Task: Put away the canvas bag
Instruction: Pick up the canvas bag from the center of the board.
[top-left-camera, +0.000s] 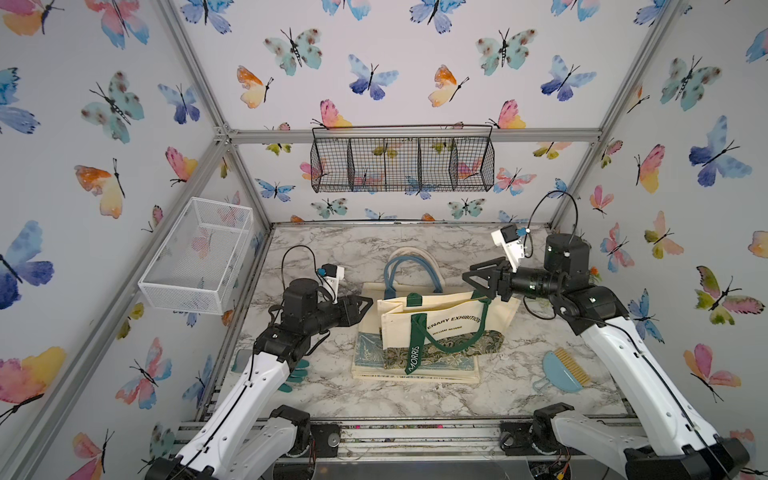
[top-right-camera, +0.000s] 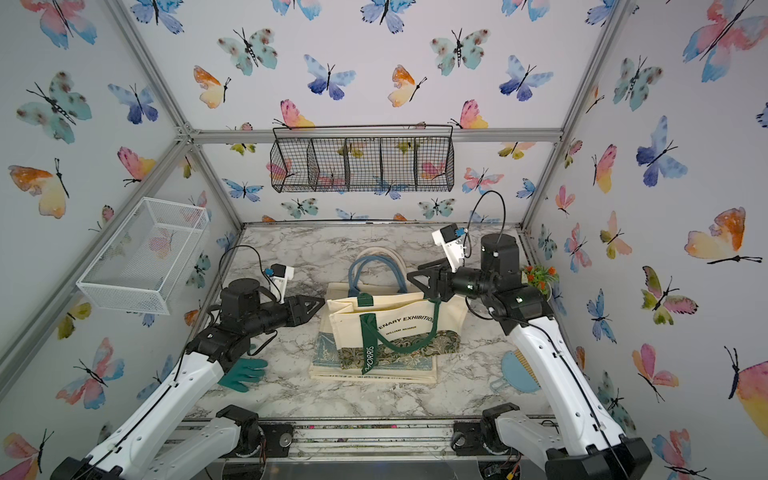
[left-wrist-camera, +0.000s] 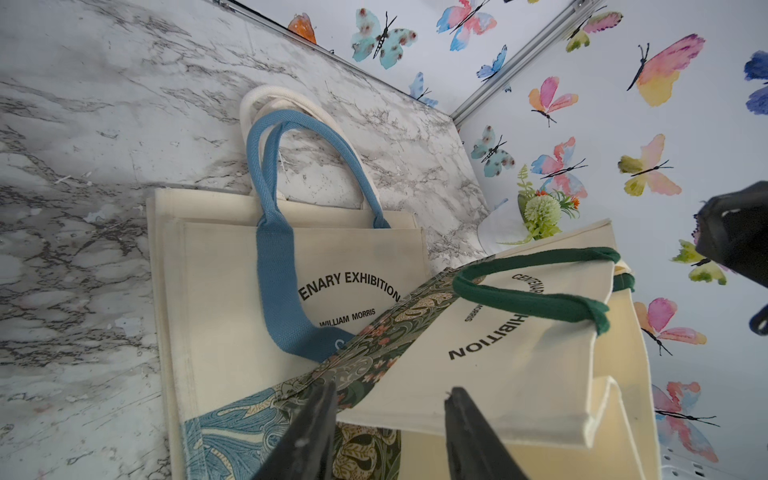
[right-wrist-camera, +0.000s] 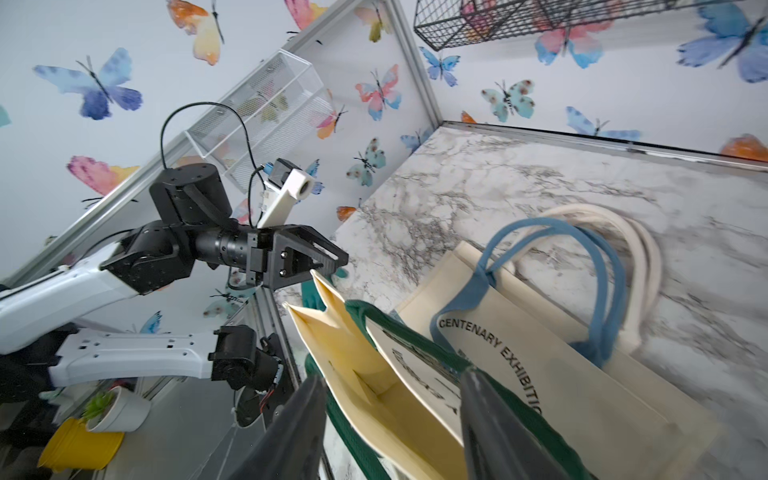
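Marble desk (top-left-camera: 332, 245): canvas bag (top-left-camera: 432, 320) stands on stacked bags (top-left-camera: 374, 353), just ahead of the spread left end effector (top-left-camera: 368, 301), its rim below the spread right end effector (top-left-camera: 471, 279). Likely the pickup step; next needs a firm pinch.

- canvas bag (top-left-camera: 440, 320): cream woven cloth, matt, with a printed floral band; its dark green handles (left-wrist-camera: 532, 299) are a coarser webbing
- lower bag (left-wrist-camera: 232, 291): the same matt cream cloth; its blue handles (left-wrist-camera: 259, 166) show a rough, ribbed weave
- desk (top-left-camera: 332, 257): marble-pattern top, smooth, with a faint sheen
- black basket (top-left-camera: 403, 166): thin dark metal wire, matt
- white basket (top-left-camera: 183, 297): fine metal mesh with a matt white coat
- frame rail (top-left-camera: 540, 135): dull grey metal
- left end effector (top-left-camera: 368, 302) and right end effector (top-left-camera: 473, 278): matt black plastic
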